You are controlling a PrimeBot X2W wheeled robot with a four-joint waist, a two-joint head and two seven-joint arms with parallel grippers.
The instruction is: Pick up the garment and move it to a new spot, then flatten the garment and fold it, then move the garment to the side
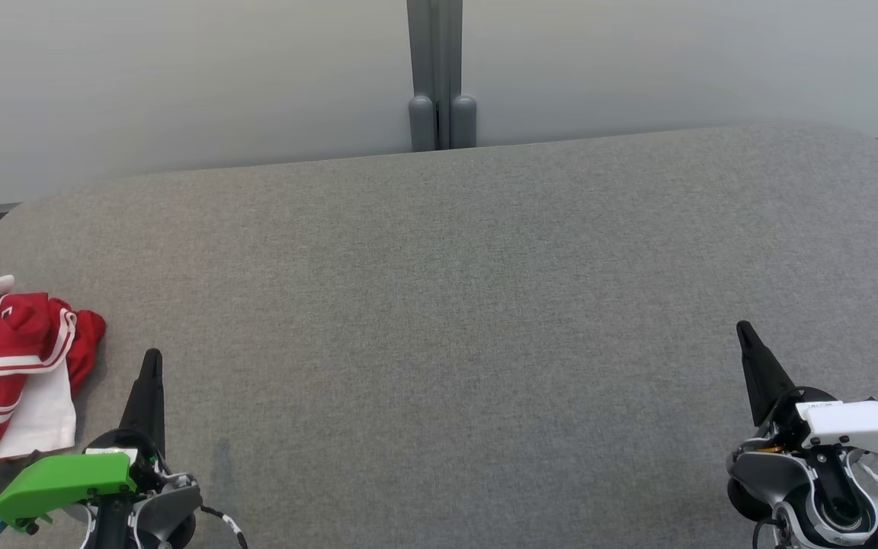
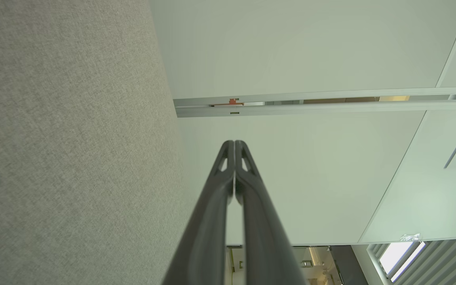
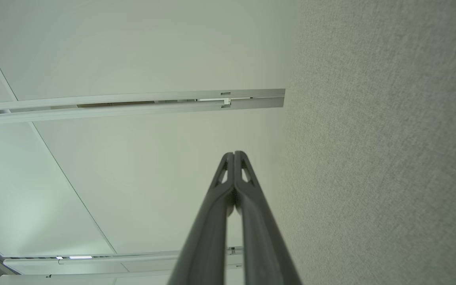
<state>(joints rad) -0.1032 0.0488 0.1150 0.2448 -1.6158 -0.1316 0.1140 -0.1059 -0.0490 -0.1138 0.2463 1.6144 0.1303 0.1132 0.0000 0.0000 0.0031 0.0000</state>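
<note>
**A:** Jaws first. Your left gripper [image 1: 151,366] has its jaws pressed together with nothing between them. In the left wrist view the two dark fingers [image 2: 212,206] meet right at the tips.

**B:** And your right gripper [image 1: 748,335]?

**A:** Same there: its jaws are pressed together too, pinching nothing. Both grippers point toward the far edge of the grey fabric-covered table [image 1: 439,305].

**B:** Where do they sit?

**A:** Your left one is near the front-left corner, under its green cover [image 1: 58,476]. Your right one is near the front-right corner, under a white cover [image 1: 858,427]. They're well apart, with most of the table's width between them.

**B:** Now the garment?

**A:** The garment [image 1: 4,366] is red with white stripes and a white panel. It lies crumpled at the table's left edge, near the front-left corner. It's just beside your left gripper, on the outer side, and the fingers are apart from it. Its near end runs behind the green cover, so I can't tell you whether anything touches down there.

**B:** And past the table?

**A:** Pale wall panels [image 1: 180,76] stand behind the far edge. A grey post [image 1: 435,69] splits them at the middle.
</note>
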